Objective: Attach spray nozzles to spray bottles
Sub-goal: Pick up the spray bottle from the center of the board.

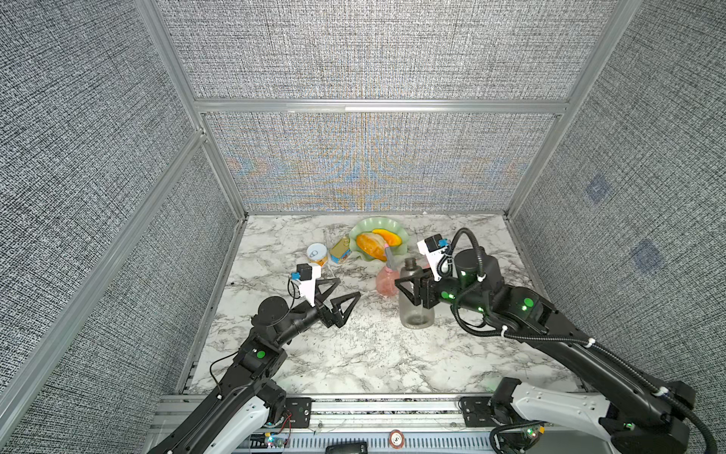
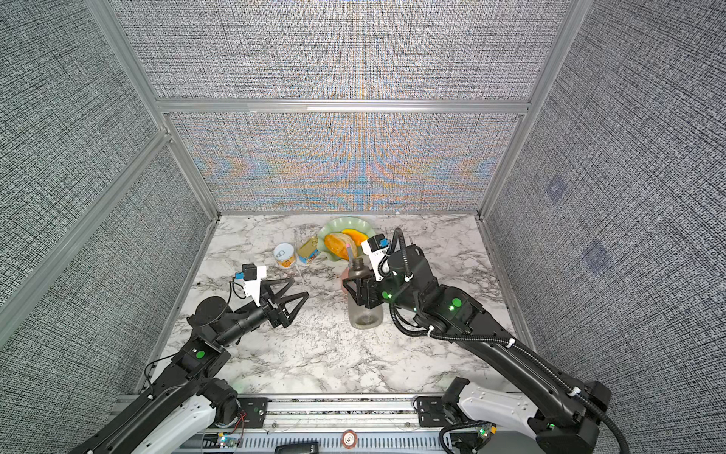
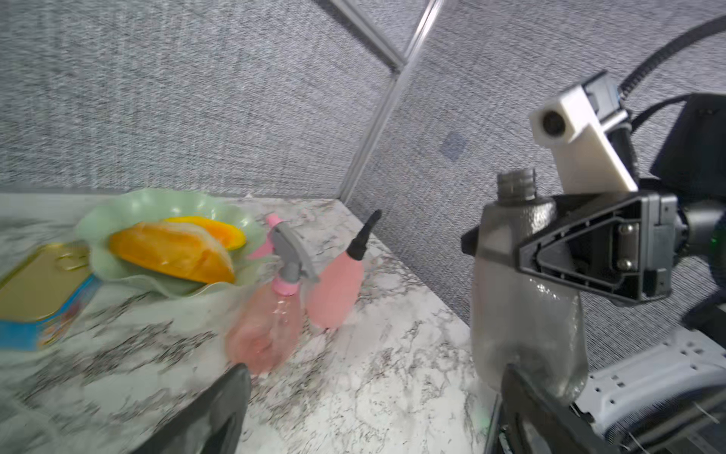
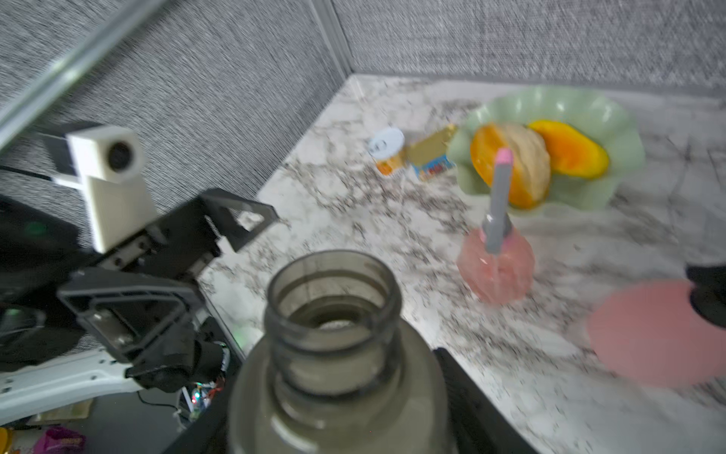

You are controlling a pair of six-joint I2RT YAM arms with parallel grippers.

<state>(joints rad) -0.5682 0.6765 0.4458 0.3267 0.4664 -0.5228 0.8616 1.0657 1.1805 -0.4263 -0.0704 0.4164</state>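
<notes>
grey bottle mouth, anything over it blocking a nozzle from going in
Nothing visible does. The grey bottle has a bare, open mouth; the right gripper clamps it below the neck, and the open, empty left gripper stands apart.

Both top views hang high over the near edge of the marble table (image 1: 353,353), tilted down and forward. From there the smoky grey bottle (image 1: 415,302) sits small at mid-frame, with the whole table and the booth walls (image 1: 373,59) around it. The left wrist camera is low, off to the bottle's left, looking across at its full height from fairly near, and it catches the green dish (image 3: 129,204) that lies behind the bottle. The right wrist camera is right on top of that bottle, peering down past its open neck toward the same dish, and bottle and dish show in all four views.
</notes>
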